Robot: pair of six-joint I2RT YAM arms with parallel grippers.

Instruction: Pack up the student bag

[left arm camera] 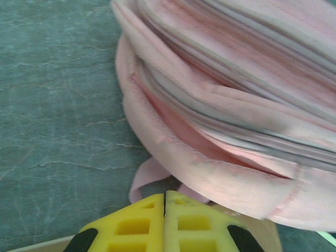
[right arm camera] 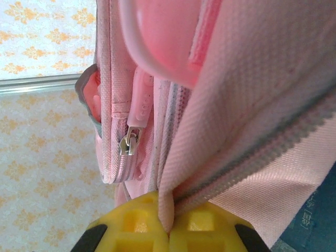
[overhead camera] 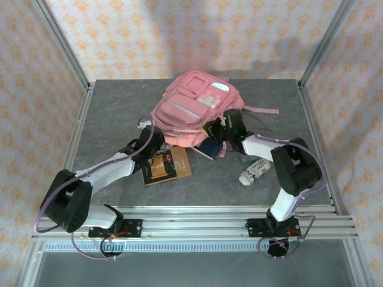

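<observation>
Student bag: the pink backpack (overhead camera: 192, 107) lies front pockets up on the grey desk (overhead camera: 114, 116), just toward 12 o'clock from the desk's middle, with one strap trailing out at 3 o'clock.
Left claw: the yellow left claw (left arm camera: 164, 207) has its jaws pressed flat together with nothing visible between them; it sits at the bag's 7 o'clock edge, and a pink strap loop (left arm camera: 144, 178) lies just ahead of the tips.
Right claw: the right claw (right arm camera: 169, 216) is clamped on a fold of the bag's pink fabric beside a grey zip track, at the bag's 4 o'clock edge.
Zip: a silver zip pull (right arm camera: 129, 142) hangs at 10 o'clock from that grip.
Loose items: a brown flat book (overhead camera: 169, 166) lies at the bag's 6 o'clock, a dark blue book (overhead camera: 209, 148) touches the bag at 5 o'clock, and a white printed packet (overhead camera: 255, 170) lies farther out toward 4 o'clock.
</observation>
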